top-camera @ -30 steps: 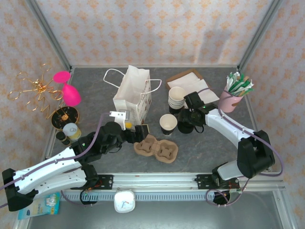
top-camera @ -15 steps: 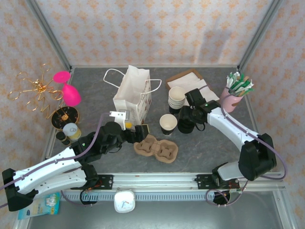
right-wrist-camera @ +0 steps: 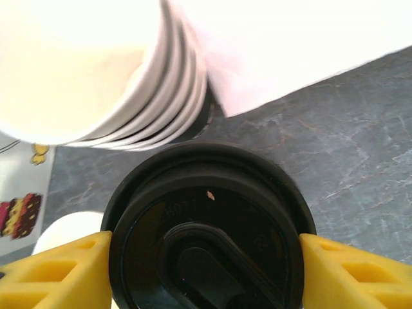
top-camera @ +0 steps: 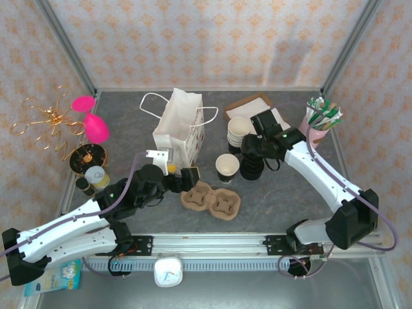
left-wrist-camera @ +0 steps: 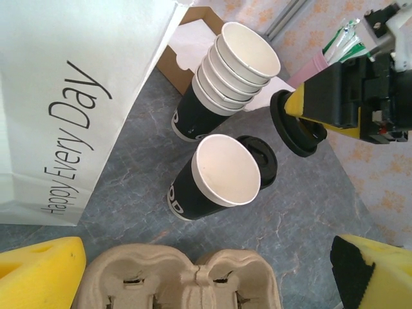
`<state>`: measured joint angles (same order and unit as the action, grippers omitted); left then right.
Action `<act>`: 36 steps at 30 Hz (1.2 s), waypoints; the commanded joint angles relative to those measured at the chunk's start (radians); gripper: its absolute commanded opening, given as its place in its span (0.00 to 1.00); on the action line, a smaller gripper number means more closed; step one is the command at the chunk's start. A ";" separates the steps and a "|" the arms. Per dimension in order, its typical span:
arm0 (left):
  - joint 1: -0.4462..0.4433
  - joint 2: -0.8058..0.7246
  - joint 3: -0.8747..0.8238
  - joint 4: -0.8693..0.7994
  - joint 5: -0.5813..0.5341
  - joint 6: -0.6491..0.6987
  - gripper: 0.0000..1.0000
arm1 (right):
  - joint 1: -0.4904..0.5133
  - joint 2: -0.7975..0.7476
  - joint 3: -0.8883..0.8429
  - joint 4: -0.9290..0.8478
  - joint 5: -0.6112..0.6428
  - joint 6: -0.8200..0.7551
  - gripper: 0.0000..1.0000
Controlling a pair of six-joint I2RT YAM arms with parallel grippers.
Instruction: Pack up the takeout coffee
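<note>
We see the right pincer (right-wrist-camera: 206, 264) clenched on a round black lid (right-wrist-camera: 206, 212), with a yellow finger pressed against each side of its rim. From the left wrist view the lid is tilted and off the tabletop (top-camera: 283, 199), to the right of the stack of cream-white cups (left-wrist-camera: 238, 64).

The takeout coffee cup (left-wrist-camera: 222, 168) stands upright on the tabletop with its mouth open and no lid on it. It is just right of the white paper bag (left-wrist-camera: 58, 96) and just near and left of the cup stack. Touching its right side we find another black lid (left-wrist-camera: 261, 164). We cannot tell what that one sits on.

The left pincer (left-wrist-camera: 205, 273) is released, its yellow fingers spread wide and grasping nothing. It hangs at the left end of the cardboard cup carrier (top-camera: 211, 199), which lies flat on the near side of the coffee cup, close to it but apart. Both of the carrier's wells that we can see into have no cup in them.

At the far right of the tabletop we note a pink cup (top-camera: 312, 132) full of green and white sticks, well apart from the coffee cup.
</note>
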<state>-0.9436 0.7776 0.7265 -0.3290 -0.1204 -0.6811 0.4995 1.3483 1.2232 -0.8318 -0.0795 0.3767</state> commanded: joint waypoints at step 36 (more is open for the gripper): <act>-0.005 -0.078 -0.015 -0.096 -0.076 -0.028 0.99 | 0.289 0.246 0.180 -0.121 0.085 0.039 0.65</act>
<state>-0.9436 0.7128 0.7193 -0.4145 -0.1669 -0.6926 0.7830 1.5742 1.3769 -0.9321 -0.0216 0.4179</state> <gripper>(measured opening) 0.990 0.656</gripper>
